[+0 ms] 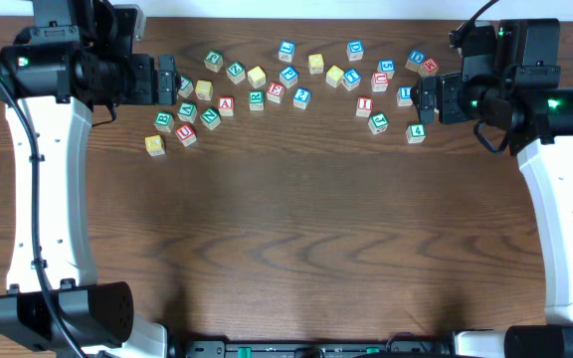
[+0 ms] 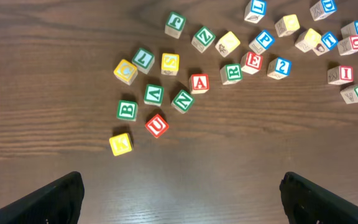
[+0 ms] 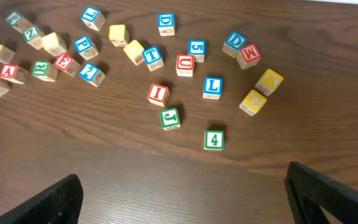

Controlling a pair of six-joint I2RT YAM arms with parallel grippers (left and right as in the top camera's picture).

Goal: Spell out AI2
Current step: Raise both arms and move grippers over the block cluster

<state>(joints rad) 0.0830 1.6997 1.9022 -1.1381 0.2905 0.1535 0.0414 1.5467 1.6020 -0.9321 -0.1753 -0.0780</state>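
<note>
- Overhead: the left gripper (image 1: 170, 80) and the right gripper (image 1: 418, 97) both stand with jaws spread wide and nothing between them. They sit at the two ends of a scattered band of lettered cubes on the far side of the table (image 1: 286, 239). The red A cube (image 1: 226, 104) lies near the left gripper and the red I cube (image 1: 364, 104) nearer the right one. The blue 2 cube (image 1: 301, 96) sits between them. The three are well apart, so nothing is spelled yet.
- Left wrist: the left gripper (image 2: 180, 186) is empty, its dark fingers wide at the bottom corners. The red A cube (image 2: 199, 82) sits just beside a green N cube (image 2: 183, 100), which crowds one corner. The blue 2 cube (image 2: 279, 67) has bare wood below it.
- Right wrist: the right gripper (image 3: 183, 177) is likewise spread and empty. The red I cube (image 3: 158, 94) stands apart from its neighbours, with a green J cube (image 3: 170, 117) near, just below it.
- Handling, as a judgement: these wooden cubes are probably light, rigid and hard to damage. Smooth faces could twist in an off-centre pinch. Take each one squarely across two opposite flat sides, choosing the pair with room for both fingers.
</note>
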